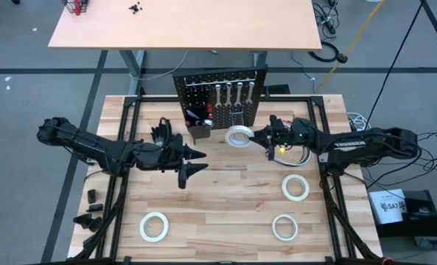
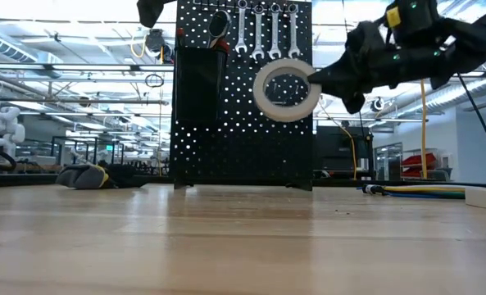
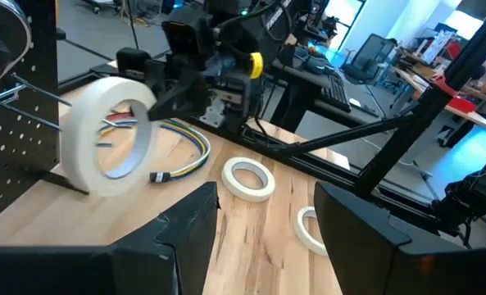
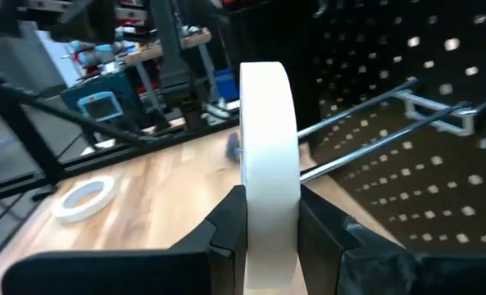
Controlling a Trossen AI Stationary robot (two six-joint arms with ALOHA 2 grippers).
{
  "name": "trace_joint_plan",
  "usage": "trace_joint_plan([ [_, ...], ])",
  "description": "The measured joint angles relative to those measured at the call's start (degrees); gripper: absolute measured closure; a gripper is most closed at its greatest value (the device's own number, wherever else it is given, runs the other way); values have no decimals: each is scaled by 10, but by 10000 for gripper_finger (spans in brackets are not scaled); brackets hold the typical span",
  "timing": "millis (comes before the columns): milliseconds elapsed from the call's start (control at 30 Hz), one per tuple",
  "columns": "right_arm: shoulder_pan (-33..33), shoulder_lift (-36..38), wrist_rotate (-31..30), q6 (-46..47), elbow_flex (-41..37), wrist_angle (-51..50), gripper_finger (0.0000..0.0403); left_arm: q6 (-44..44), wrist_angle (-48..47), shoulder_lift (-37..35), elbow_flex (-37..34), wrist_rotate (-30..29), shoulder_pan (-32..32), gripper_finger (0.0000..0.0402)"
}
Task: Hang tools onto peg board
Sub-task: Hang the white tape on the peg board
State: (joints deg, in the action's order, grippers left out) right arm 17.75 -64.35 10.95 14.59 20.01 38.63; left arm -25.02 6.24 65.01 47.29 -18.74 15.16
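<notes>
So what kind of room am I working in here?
Most likely a robotics lab or open workshop. A wooden worktable carries the peg board, another desk stands behind on a grey floor, and the low view shows exposed ceiling lights and distant workstations.

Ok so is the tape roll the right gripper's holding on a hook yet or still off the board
Not hung. The right gripper pinches the tape roll on edge, before the peg board; whether the hook has entered its hole, cannot tell.

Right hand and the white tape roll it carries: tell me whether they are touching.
Touching. The right wrist view shows the right hand with its two dark fingers pressed against both flat sides of the white tape roll.
</notes>
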Motion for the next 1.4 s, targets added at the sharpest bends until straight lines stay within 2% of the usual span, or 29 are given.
trace_joint_plan([
  [433, 71, -63, -7, -8, 0, 77, 335, 0, 1, 0, 0, 0, 0, 197],
  [667, 89, -92, -2, -8, 1, 111, 335, 11, 1, 0, 0, 2, 0, 197],
  [833, 88, -110, -64, 2, 5, 126, 335, 17, 1, 0, 0, 4, 0, 197],
  [900, 88, -115, -83, 6, 11, 125, 319, 18, 1, 0, 0, 7, 0, 197],
  [1033, 90, -124, -126, 8, 28, 115, 251, 18, 0, 0, 0, 22, 1, 197],
  [1133, 89, -126, -144, 8, 41, 105, 220, 16, -5, 0, 0, 24, 4, 197],
  [1267, 87, -126, -162, 11, 51, 84, 210, 15, -17, 0, 0, 24, 12, 197],
  [1400, 74, -126, -197, 22, 51, 76, 222, 15, -29, 0, 0, 24, 19, 197],
])
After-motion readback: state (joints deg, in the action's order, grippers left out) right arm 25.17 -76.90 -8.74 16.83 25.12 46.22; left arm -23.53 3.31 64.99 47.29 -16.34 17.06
